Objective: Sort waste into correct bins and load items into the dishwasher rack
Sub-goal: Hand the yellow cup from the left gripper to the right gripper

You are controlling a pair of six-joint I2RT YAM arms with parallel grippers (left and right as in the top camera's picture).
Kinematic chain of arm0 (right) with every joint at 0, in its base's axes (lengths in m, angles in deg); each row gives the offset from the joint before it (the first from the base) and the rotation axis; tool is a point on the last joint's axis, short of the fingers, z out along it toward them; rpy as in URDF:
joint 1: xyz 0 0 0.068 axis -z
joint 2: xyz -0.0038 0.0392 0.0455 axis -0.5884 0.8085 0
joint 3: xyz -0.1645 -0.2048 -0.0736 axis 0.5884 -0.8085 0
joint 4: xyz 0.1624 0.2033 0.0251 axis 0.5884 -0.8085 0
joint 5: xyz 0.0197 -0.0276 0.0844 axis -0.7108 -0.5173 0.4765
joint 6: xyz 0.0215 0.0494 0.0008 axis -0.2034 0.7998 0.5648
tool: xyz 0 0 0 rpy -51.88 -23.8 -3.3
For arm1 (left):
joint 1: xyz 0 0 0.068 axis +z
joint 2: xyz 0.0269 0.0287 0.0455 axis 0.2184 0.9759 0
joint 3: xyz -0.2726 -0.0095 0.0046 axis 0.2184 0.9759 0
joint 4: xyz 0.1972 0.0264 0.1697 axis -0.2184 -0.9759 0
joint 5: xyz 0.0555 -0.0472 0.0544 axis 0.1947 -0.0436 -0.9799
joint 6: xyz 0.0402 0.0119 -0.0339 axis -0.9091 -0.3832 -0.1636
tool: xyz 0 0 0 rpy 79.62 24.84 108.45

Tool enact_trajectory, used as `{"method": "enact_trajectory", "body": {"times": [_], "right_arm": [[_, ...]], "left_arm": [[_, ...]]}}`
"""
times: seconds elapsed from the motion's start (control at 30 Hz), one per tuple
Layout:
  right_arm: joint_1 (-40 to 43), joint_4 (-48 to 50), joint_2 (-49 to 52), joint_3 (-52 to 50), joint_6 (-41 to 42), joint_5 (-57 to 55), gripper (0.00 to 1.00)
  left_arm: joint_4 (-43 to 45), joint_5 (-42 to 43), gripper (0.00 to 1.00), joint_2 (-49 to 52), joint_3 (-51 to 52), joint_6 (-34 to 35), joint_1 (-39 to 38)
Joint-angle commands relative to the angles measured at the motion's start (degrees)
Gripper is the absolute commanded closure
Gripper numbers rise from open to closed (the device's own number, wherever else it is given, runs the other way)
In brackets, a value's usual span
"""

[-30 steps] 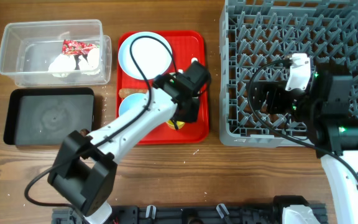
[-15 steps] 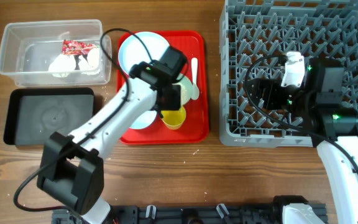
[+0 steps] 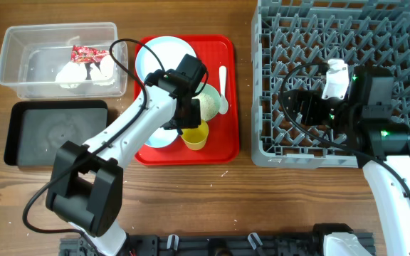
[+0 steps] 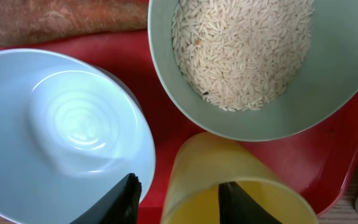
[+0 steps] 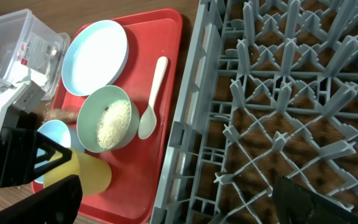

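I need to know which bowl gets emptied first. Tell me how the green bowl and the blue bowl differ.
The green bowl holds a heap of white rice; the blue bowl is empty. The green bowl is pale green, the blue bowl pale blue. Both are round, upright and sit side by side on the red tray.

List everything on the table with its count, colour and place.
tub: one, clear, far left
wrapper: one, red, in tub
tissue: one clump, white, in tub
black tray: one, near left
serving tray: one, red, centre
plate: one, pale blue, serving tray
green bowl: one, holds rice, serving tray
blue bowl: one, serving tray
cup: one, yellow, serving tray
spoon: one, white, serving tray
sausage stick: one, brown, serving tray
rack: one, grey, right
left gripper: open, over cup
right gripper: open, over rack
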Motion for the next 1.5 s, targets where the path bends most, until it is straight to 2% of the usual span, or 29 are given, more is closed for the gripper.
{"method": "enact_trajectory", "body": {"times": [0.0, 0.13, 0.3, 0.4, 0.47, 0.57, 0.63, 0.73, 0.83, 0.97, 1.07, 1.17, 1.33, 1.47], "right_arm": [[0.13, 0.07, 0.48, 1.01, 0.76, 1.16, 0.00], [0.13, 0.04, 0.48, 1.01, 0.81, 1.16, 0.00], [0.13, 0.02, 0.48, 1.01, 0.79, 1.16, 0.00], [0.13, 0.02, 0.48, 1.01, 0.81, 1.16, 0.00], [0.13, 0.07, 0.48, 1.01, 0.76, 1.60, 0.00], [0.13, 0.83, 0.48, 1.01, 0.70, 6.80, 0.00], [0.13, 2.27, 0.48, 1.01, 0.74, 12.35, 0.00], [0.13, 4.90, 0.48, 1.01, 0.74, 18.93, 0.00], [0.11, 7.30, 0.59, 0.96, 0.76, 24.17, 0.00], [-1.07, 10.97, 2.01, 0.96, 0.74, 30.58, 0.00], [-2.49, 17.51, 4.81, 0.96, 0.79, 38.51, 0.00], [-2.64, 24.30, 7.39, 0.96, 2.27, 45.92, 0.01], [-2.75, 37.90, 12.83, 0.96, 9.40, 56.13, 0.03], [-5.27, 40.02, 14.69, 0.96, 9.92, 56.81, 0.07]], "left_arm": [[0.48, 2.51, 0.64, 0.72, 1.07, 0.50, -0.15], [0.90, 3.26, 0.76, 0.85, 1.42, 0.52, -0.87], [0.92, 3.45, 0.83, 0.90, 2.71, 0.55, -0.96], [0.92, 4.39, 0.96, 0.90, 3.48, 0.55, -0.96], [1.42, 6.84, 0.96, 0.85, 3.43, 0.50, -0.87], [2.19, 16.55, 0.96, -0.11, 2.03, -2.10, 0.39], [2.16, 26.91, 0.96, -1.66, 0.28, -5.90, 2.49], [2.19, 37.59, 0.96, -4.04, -1.27, -8.22, 5.60], [3.28, 54.07, 0.96, -6.80, -1.97, -12.74, 10.03], [7.39, 69.18, 0.96, -7.67, -1.97, -13.27, 14.03], [13.05, 80.91, 0.96, -7.67, -1.97, -13.22, 16.15], [16.22, 85.68, 0.96, -7.67, -1.97, -13.22, 16.61], [17.09, 86.27, 0.96, -7.67, -1.97, -13.07, 16.61], [17.14, 86.23, 0.96, -7.67, -1.97, -13.09, 16.61]]}}
